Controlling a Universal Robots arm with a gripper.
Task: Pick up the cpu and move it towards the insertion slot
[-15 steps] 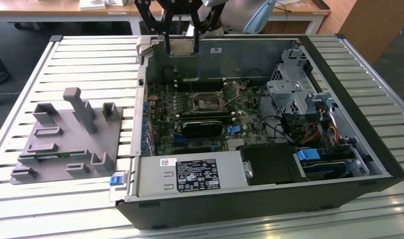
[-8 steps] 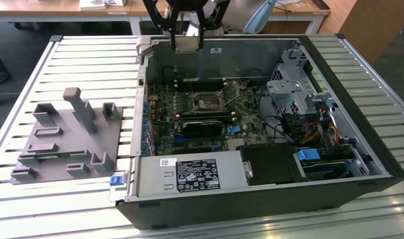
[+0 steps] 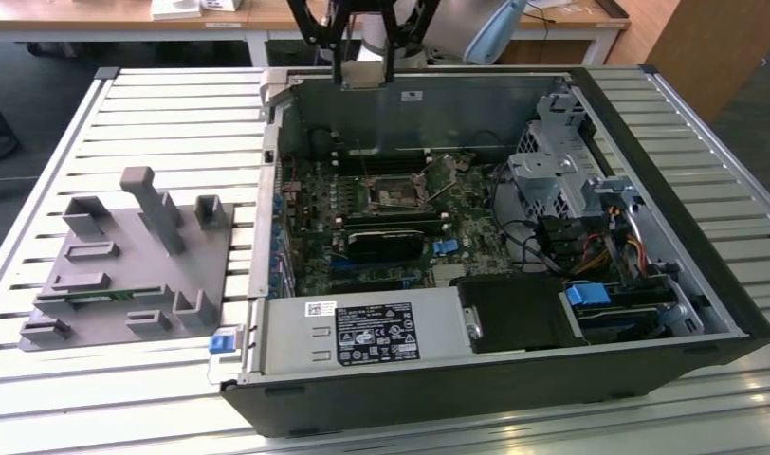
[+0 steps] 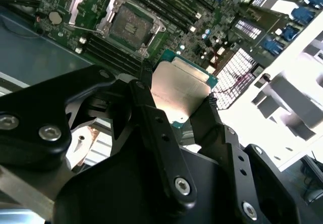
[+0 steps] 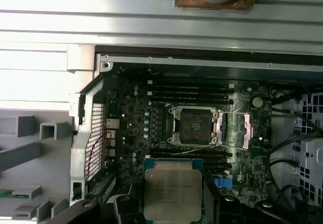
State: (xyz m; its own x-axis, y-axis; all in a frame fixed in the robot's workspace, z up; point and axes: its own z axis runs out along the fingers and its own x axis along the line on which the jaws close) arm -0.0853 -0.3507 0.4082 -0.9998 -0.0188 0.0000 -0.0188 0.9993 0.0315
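Note:
My gripper (image 4: 178, 87) is shut on the cpu (image 4: 181, 90), a thin square chip with a pale metal top and green edge, clamped between two black fingers (image 4: 146, 80). In the exterior view the gripper (image 3: 359, 57) hangs above the back wall of the open computer case with the cpu (image 3: 361, 74) in it. The insertion slot (image 3: 395, 196) is a dark square socket in a silvery frame on the motherboard, some way below and in front of the chip. In the first wrist view the cpu (image 5: 173, 193) is apart from the insertion slot (image 5: 196, 125), which stands open and bare.
The open computer case (image 3: 688, 284) lies on a slatted metal table (image 3: 170, 123). Inside are a long black card (image 3: 388, 242), a power supply (image 3: 359, 332), cables and drive cages (image 3: 550, 180). A grey plastic fixture with upright posts (image 3: 119, 265) sits at the exterior view's left.

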